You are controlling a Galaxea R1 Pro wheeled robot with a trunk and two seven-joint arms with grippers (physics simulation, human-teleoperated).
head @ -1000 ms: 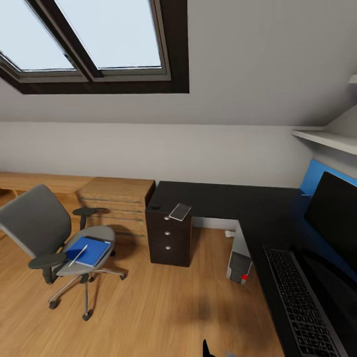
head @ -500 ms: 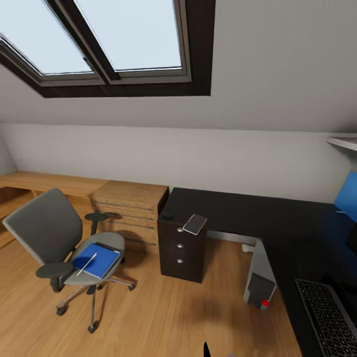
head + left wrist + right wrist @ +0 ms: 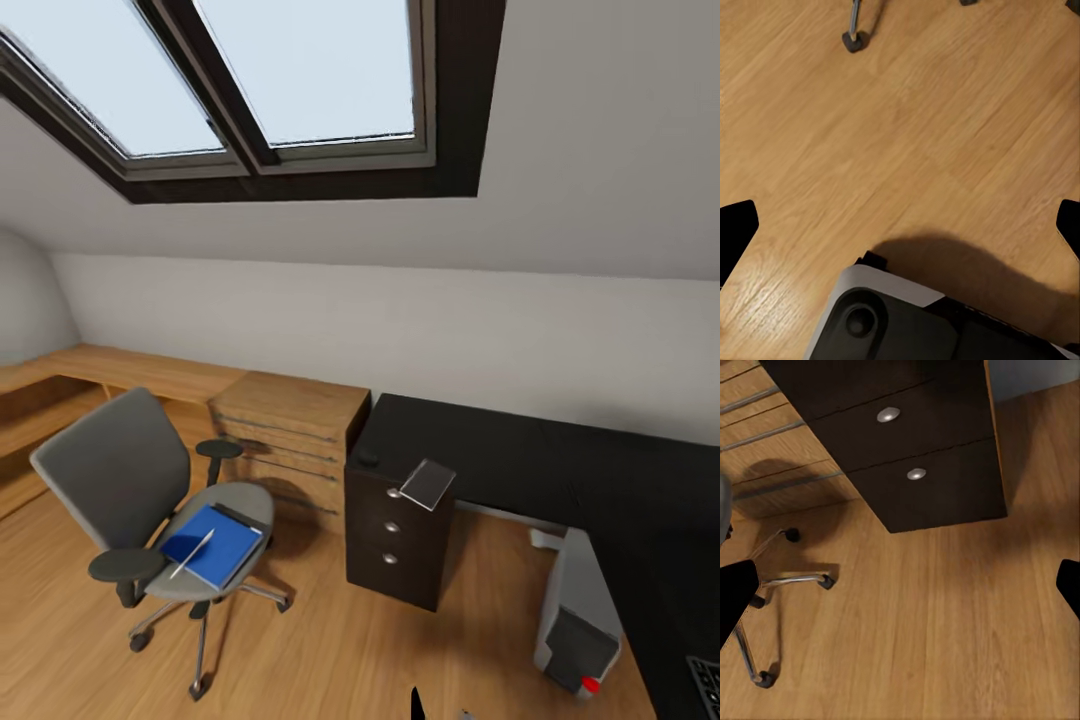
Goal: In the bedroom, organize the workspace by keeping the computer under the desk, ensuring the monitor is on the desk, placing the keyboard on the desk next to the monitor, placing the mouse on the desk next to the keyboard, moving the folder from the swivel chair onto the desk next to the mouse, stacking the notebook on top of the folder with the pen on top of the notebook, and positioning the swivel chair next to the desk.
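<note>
Two pincers idle: left pincer (image 3: 900,225) and right pincer (image 3: 900,585) both have jaws spread wide, black fingertips at the frame edges, nothing between them, wood floor (image 3: 330,650) below.

Flat bright blue rectangular folder (image 3: 215,545) lies on the seat of the grey padded swivel chair (image 3: 130,480) with black armrests. Thin silvery-white pen (image 3: 192,553) lies diagonally across the folder. Target for this step looks like the small dark grey notebook (image 3: 428,483), resting on the corner of the glossy black L-shaped surface (image 3: 520,470), overhanging the edge above the black drawers with silver knobs (image 3: 907,442). Small black rounded mouse (image 3: 368,459) sits near it. Light grey tower computer (image 3: 580,620) stands on the floor under the surface.

Handling, my guess:
- Folder: light, thin, semi-stiff, slick cover. Pinch an edge overhanging the seat.
- Pen will roll off if the folder tilts. Take the pen first or lift level.
- Chair is on castors; pushing down may shift it.
- Notebook: grab the overhanging edge.
</note>
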